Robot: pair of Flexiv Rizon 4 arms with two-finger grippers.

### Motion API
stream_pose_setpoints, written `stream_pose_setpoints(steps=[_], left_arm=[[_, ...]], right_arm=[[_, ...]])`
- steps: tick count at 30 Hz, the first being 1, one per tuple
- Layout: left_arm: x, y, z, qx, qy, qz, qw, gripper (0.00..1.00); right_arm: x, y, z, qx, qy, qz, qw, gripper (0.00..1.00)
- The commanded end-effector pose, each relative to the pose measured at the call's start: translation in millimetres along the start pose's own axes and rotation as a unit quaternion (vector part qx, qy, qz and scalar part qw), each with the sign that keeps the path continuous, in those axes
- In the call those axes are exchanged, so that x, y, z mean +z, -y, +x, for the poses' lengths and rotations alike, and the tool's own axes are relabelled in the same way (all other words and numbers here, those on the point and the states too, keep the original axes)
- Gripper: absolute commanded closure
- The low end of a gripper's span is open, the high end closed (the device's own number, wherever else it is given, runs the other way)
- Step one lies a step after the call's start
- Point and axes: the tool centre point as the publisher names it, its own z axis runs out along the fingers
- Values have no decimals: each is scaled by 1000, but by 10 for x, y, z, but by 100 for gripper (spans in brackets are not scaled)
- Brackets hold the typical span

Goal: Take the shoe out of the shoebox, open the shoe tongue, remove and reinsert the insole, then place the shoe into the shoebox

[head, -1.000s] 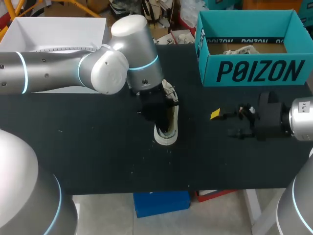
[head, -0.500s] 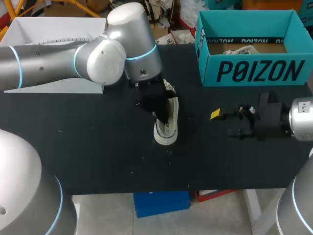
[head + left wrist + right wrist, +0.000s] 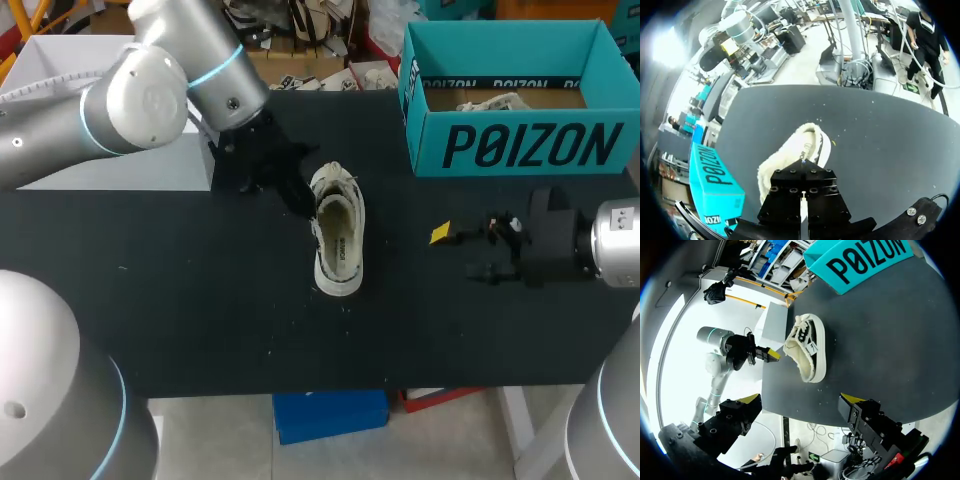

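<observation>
1. Head view: big change here. The left arm has swung up and away toward the back-left, so the left gripper (image 3: 304,203) is no longer down in the shoe (image 3: 337,284) and now sits just beside its laced end. It's all black from this angle, so I can't tell if it's open or closed. The shoe lies in the middle of the table (image 3: 200,300), well outside the teal shoebox (image 3: 520,145), and hasn't really budged. The insole (image 3: 341,232) looks like it's lying inside. The right gripper (image 3: 452,252) hasn't moved, off to the shoe's right, fingers spread, nothing between them.
2. Left wrist view: the shoe is ahead of and below the gripper, not in it. The yellow tips don't show, so there's no call on its state here either.
3. Right wrist view: the yellow tips are wide apart and empty, with the shoe well ahead.

My read is that the insole step looks done, and getting the shoe back in the box is what's left.
</observation>
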Motion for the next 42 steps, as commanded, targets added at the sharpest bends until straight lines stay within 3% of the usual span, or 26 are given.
stream_pose_setpoints(steps=[1,2,4,5,20,23,29,42], left_arm=[[-215,57,205,-59,65,-2,996,100],[-263,60,232,-74,75,6,994,95],[-358,80,287,-94,88,13,992,55],[-415,98,312,-93,90,6,992,0],[-415,98,312,-93,90,6,992,0],[-417,90,346,-175,113,47,977,0],[-528,115,417,-308,127,88,939,0],[-832,84,777,-472,156,47,866,0]], right_arm=[[13,3,7,0,1,-1,1000,0],[13,3,7,0,1,-1,1000,0],[13,3,7,0,1,-1,1000,0],[13,3,7,0,1,-1,1000,0],[13,3,7,0,1,-1,1000,0],[13,3,7,0,1,-1,1000,0],[13,3,7,0,1,-1,1000,0],[13,3,7,0,1,-1,1000,0]])
